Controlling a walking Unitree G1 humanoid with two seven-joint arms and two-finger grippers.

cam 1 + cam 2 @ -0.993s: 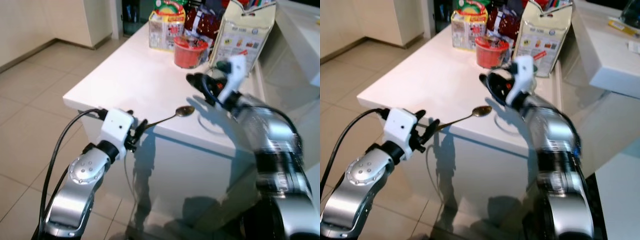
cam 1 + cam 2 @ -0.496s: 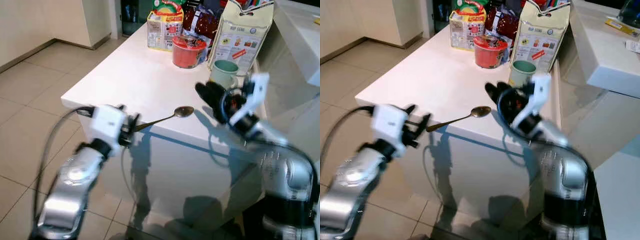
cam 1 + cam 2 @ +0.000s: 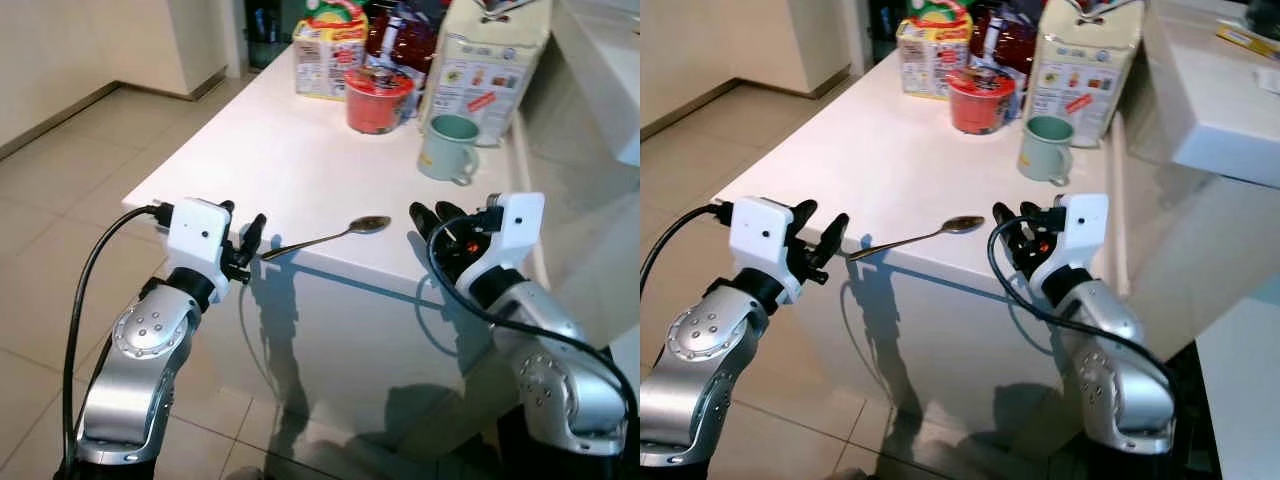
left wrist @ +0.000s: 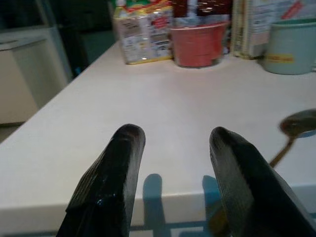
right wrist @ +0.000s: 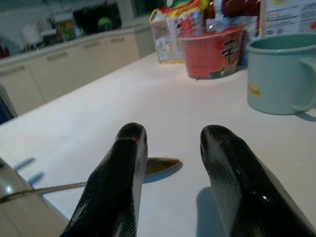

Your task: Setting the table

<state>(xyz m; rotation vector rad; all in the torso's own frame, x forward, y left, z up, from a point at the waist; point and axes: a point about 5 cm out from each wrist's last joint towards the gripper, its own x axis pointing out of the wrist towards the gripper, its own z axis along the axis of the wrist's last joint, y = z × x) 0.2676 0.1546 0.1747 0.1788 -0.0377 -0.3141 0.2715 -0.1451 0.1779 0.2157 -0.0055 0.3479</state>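
The upper part of the tall cream printed paper bag (image 3: 487,60) is cut off by the top edge of both eye views, and its small print cannot be read. The dark red glossy packet (image 3: 400,35) behind the red round noodle cup (image 3: 378,98) is partly hidden by that cup, so its shape cannot be fully told. In the left wrist view, the handle of the long metal spoon (image 4: 296,129) passes behind a black finger (image 4: 244,185) of the left gripper (image 4: 170,143) and is lost there. In the right wrist view, the pale green enamel mug (image 5: 282,74) is cut off by the picture's edge, and the far kitchen cabinets (image 5: 64,64) are blurred.
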